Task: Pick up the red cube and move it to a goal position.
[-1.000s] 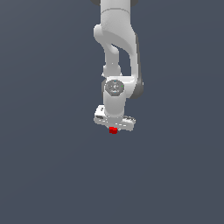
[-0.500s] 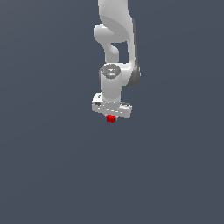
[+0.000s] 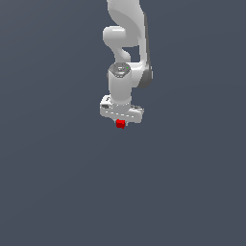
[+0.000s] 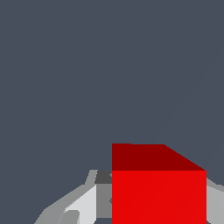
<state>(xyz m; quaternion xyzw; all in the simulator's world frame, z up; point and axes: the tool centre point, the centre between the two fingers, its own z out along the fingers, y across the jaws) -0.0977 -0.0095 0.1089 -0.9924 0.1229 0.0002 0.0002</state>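
The red cube point(image 3: 120, 124) is tiny and bright red, and sits right under the white gripper point(image 3: 121, 123) at the end of the white arm in the exterior view. In the wrist view the red cube point(image 4: 158, 188) fills the space between the grey fingers point(image 4: 83, 203), with a finger on each side touching it. The gripper is shut on the cube and holds it against a plain dark grey background.
A uniform dark grey surface point(image 3: 57, 182) fills both views. No goal marker or other object shows.
The gripper and the red cube have moved up and slightly toward the exterior view's left together. The cube stays in the fingers.
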